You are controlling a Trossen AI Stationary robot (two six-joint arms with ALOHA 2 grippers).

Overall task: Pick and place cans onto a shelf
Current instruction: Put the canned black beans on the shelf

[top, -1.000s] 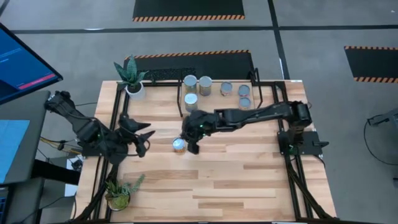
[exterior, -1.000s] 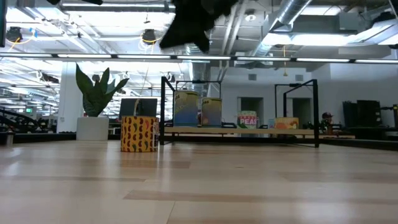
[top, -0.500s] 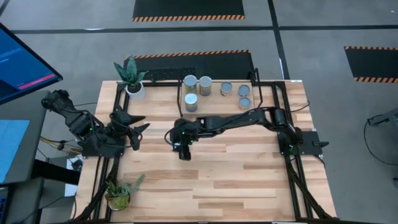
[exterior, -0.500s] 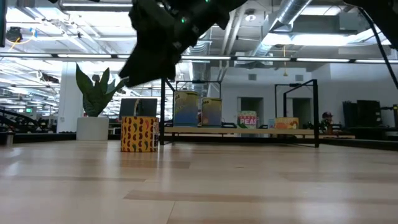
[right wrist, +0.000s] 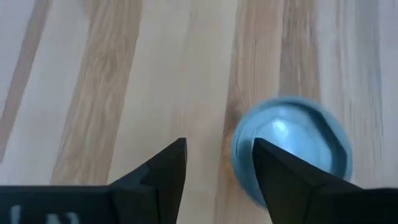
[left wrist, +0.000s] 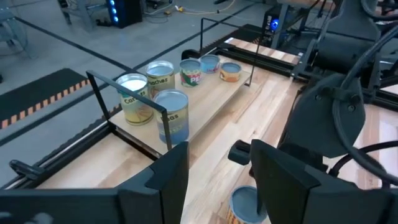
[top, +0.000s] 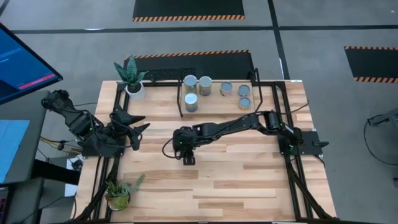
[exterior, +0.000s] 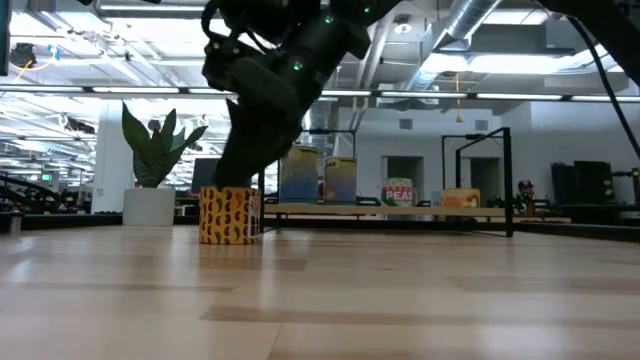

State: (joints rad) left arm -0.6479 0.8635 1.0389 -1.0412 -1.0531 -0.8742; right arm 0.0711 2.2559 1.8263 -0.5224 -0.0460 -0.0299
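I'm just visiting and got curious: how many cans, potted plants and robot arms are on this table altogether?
Cans on the shelf: 6
Can on the table: 1
Potted plants: 2
Robot arms: 2
Total: 11

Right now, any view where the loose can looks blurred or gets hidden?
Right wrist view: the can's top is soft and smeared, one finger overlapping it. High view: the right arm covers the can entirely. Low view: its yellow label is sharp, the arm above dark against ceiling lights.
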